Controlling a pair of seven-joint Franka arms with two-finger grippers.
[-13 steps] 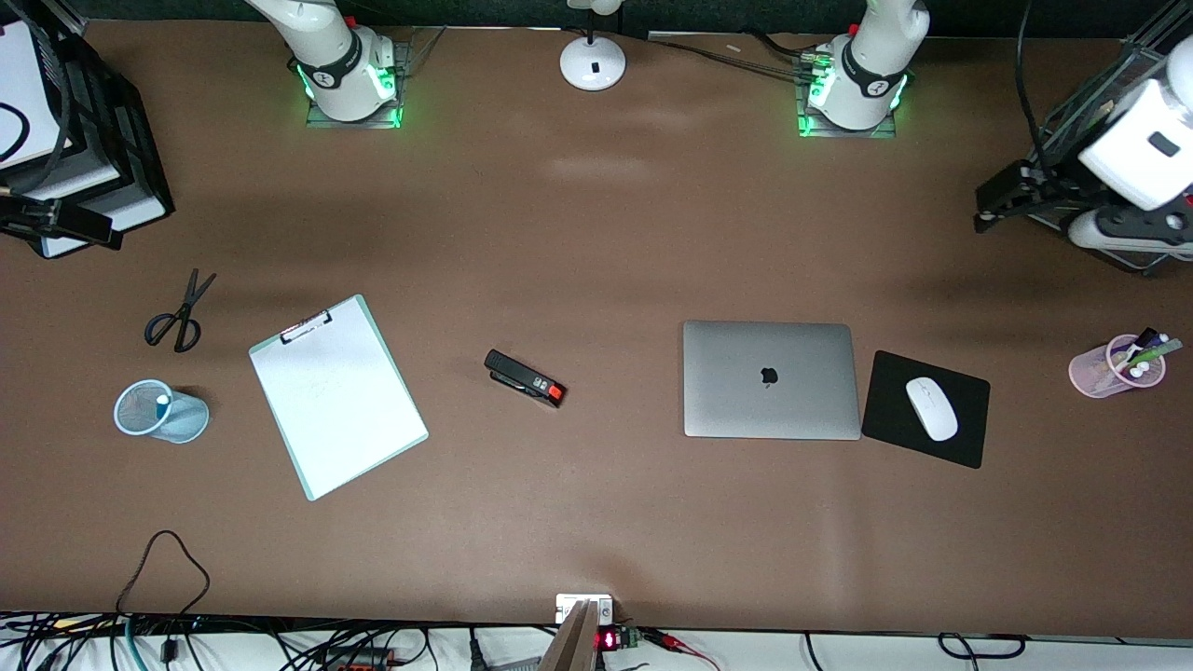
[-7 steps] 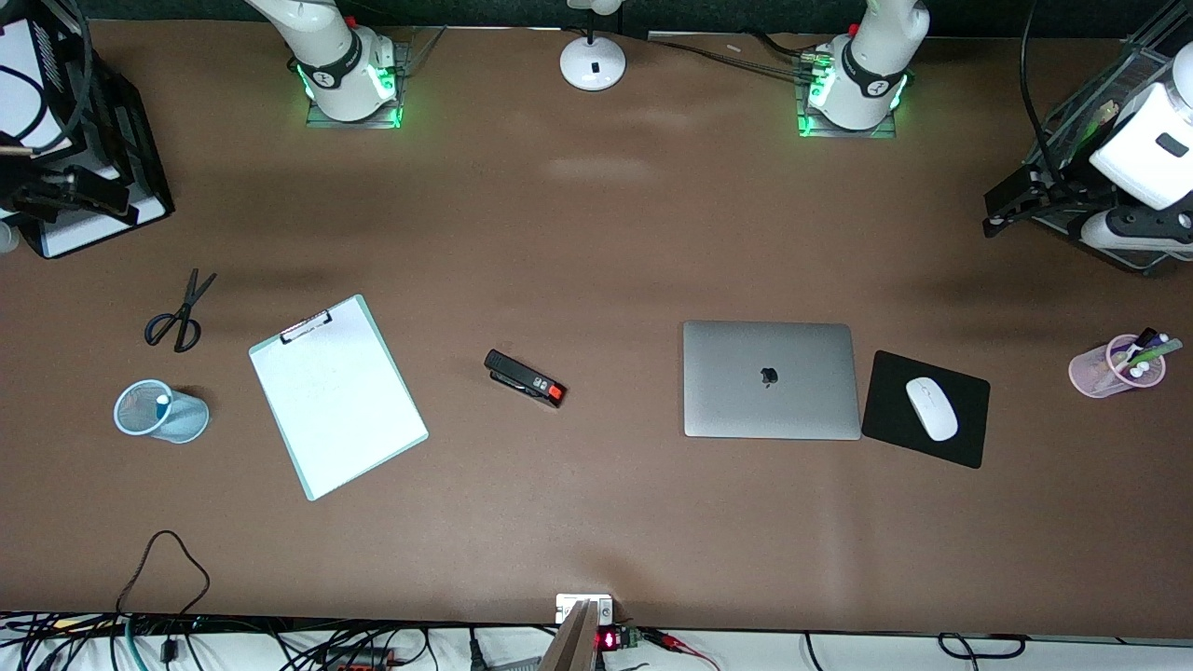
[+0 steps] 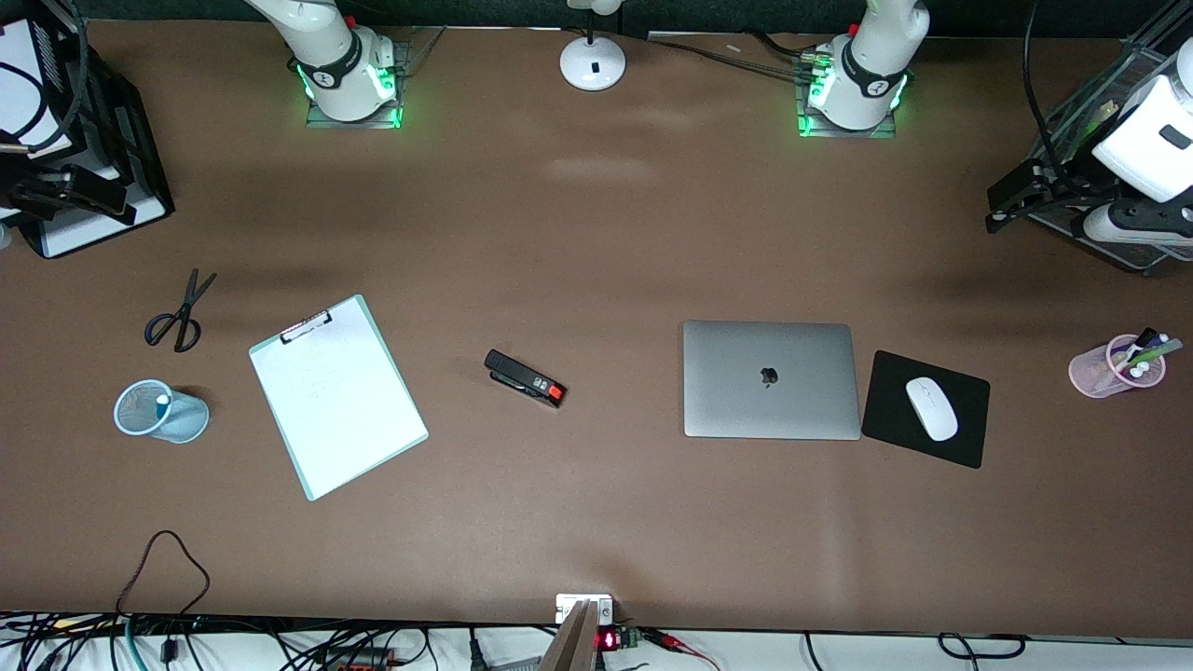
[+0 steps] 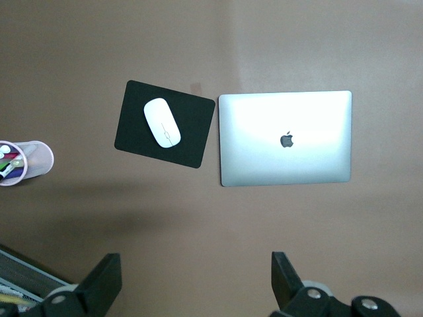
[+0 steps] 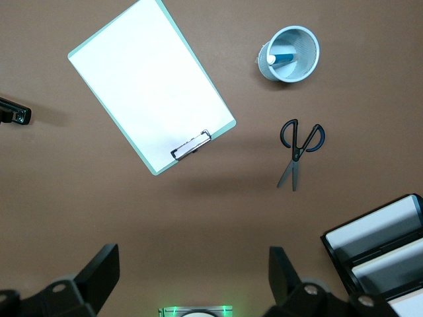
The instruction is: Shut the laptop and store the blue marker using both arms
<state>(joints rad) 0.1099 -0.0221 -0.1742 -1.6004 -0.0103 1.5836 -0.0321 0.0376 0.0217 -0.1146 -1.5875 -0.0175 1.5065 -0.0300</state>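
Observation:
The laptop (image 3: 771, 379) lies shut on the table, silver lid up with its dark logo; it also shows in the left wrist view (image 4: 285, 138). The blue marker (image 3: 161, 403) stands in a light-blue mesh cup (image 3: 149, 410) toward the right arm's end of the table; the right wrist view shows it too (image 5: 285, 58). My left gripper (image 3: 1002, 210) is open and empty, high over the left arm's end of the table (image 4: 196, 284). My right gripper (image 3: 89, 196) is open and empty, high over the black file tray (image 5: 193, 277).
A clipboard (image 3: 337, 396) and a black stapler (image 3: 525, 378) lie mid-table. Scissors (image 3: 179, 315) lie beside the blue cup. A black mousepad (image 3: 885, 410) with a white mouse (image 3: 931, 408) sits beside the laptop. A pink pen cup (image 3: 1115, 366) stands at the left arm's end. A lamp base (image 3: 593, 61) stands between the arm bases.
The right gripper has drifted a little toward the bases' side. Nothing on the table has moved.

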